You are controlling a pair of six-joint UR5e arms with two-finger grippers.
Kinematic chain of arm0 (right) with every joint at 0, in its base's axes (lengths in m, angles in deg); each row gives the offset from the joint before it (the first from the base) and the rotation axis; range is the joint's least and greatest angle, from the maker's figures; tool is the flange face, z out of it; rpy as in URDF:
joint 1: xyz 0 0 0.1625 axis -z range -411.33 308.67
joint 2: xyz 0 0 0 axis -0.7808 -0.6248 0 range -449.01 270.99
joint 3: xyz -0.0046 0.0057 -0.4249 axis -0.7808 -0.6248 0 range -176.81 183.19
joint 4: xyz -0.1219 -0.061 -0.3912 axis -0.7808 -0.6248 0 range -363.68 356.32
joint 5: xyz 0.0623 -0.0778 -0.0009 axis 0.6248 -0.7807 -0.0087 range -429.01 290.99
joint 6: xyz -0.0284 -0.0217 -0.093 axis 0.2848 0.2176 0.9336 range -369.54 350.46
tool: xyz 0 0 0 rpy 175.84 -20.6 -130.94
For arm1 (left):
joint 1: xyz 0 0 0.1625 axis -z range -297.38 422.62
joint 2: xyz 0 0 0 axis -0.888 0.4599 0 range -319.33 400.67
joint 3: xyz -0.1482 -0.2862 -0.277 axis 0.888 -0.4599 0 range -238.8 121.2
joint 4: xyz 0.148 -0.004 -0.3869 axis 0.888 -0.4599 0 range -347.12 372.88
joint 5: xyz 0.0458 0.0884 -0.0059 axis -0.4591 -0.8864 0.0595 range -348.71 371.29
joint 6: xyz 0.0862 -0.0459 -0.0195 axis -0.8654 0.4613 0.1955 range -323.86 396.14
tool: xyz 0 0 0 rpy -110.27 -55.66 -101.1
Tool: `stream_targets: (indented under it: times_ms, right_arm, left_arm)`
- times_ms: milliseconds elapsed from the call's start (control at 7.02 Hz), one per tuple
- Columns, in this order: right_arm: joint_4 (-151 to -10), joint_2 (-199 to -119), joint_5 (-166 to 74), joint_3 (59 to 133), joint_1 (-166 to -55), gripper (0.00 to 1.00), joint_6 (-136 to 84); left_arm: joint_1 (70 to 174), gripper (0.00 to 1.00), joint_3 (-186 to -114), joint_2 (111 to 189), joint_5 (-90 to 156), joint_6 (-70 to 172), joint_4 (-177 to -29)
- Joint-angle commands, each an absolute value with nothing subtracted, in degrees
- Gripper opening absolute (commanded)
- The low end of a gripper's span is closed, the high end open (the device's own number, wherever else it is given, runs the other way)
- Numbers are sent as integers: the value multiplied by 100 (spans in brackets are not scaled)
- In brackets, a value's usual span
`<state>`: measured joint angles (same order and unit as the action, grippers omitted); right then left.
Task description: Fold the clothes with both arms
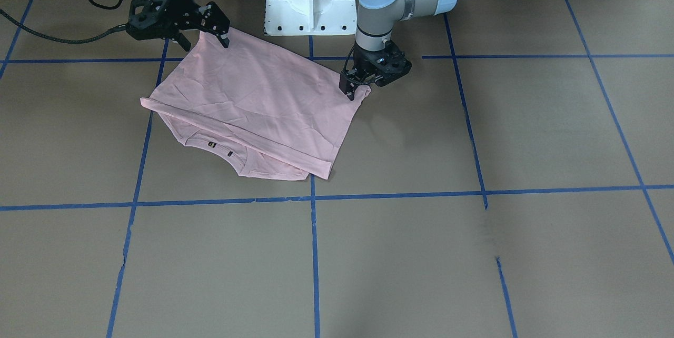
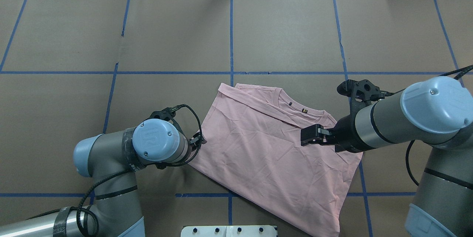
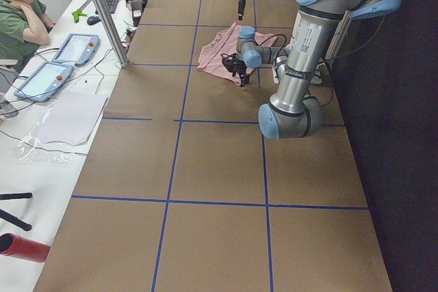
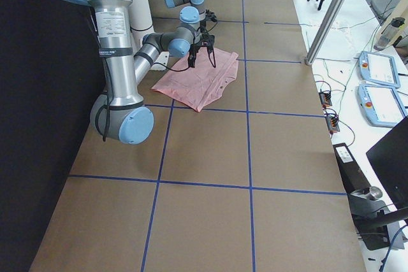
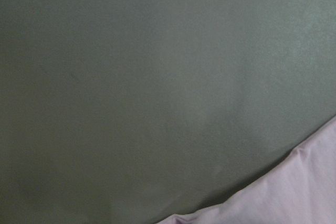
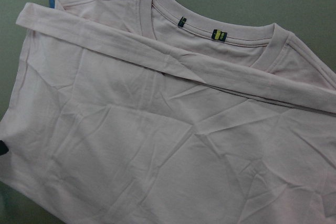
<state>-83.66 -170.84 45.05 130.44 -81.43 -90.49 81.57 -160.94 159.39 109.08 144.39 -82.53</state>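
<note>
Shirt (image 1: 263, 101) pink, folded over, lying flat on brown surface (image 1: 474, 254) just ahead of white pedestal (image 1: 308, 1). Plain side up. Collar (image 6: 281, 40) showing at edge away from robot, folded band lying across it. Right claw (image 1: 206, 45) fingers spread apart, both tips well above shirt. Left claw (image 1: 354, 90) pointing down at one robot-side corner; apart or together, cannot tell. Blue tape lines (image 1: 315, 254) grid surface.

One pink T-shirt (image 1: 253, 96) with two small collar tags (image 6: 181, 21) (image 6: 219, 35) on one table (image 1: 474, 254). Two robot arms: left arm (image 2: 107, 152), right arm (image 2: 388, 122). Two black pincers: left pincer (image 1: 355, 90), right pincer (image 1: 205, 43). One white pedestal (image 1: 308, 1). One seated person (image 3: 20, 11), two tablets (image 3: 75, 47) (image 3: 41, 78).
</note>
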Motion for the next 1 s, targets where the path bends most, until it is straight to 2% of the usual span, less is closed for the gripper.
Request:
stream_targets:
  times_ms: [0, 142, 285, 855]
  right_arm:
    - [-8366, -17083, 4499, 13037, -8156, 100, -9049]
    - [-8375, -17083, 4499, 13045, -8156, 100, -9049]
    - [-8367, -17083, 4508, 13045, -8156, 100, -9058]
    - [-8375, -17092, 4499, 13045, -8183, 100, -9058]
  left_arm:
    - [8152, 45, -16101, 15924, 10911, 14442, -8248]
    - [8143, 14, -16101, 15915, 10903, 14442, -8248]
    - [8143, 0, -16101, 15932, 10911, 14416, -8248]
    - [8248, 0, -16163, 15959, 10947, 14328, -8213]
